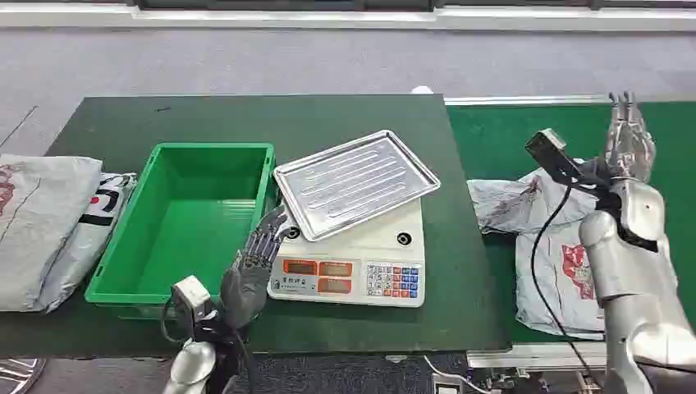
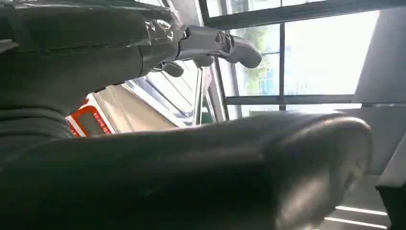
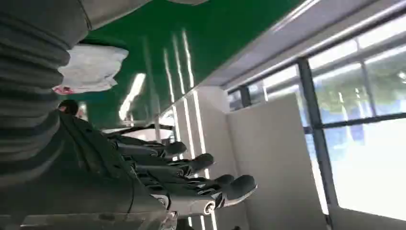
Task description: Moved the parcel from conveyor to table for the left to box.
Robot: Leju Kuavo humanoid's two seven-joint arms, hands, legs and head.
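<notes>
Nearest the camera, left hand (image 1: 256, 261) raised beside the scale (image 1: 351, 267), fingers spread, grasping nothing. Parcel (image 1: 548, 246) lying crumpled on the green conveyor (image 1: 501, 139), just below and inboard of the right hand (image 1: 628, 146), apparently not touched. Right hand released too, fingers straight and apart, poised above the belt. Pickup step apparently just starting. Next move: lowering onto the parcel, closing, carrying across toward the table (image 1: 246, 119) near the green box (image 1: 187, 222)
</notes>
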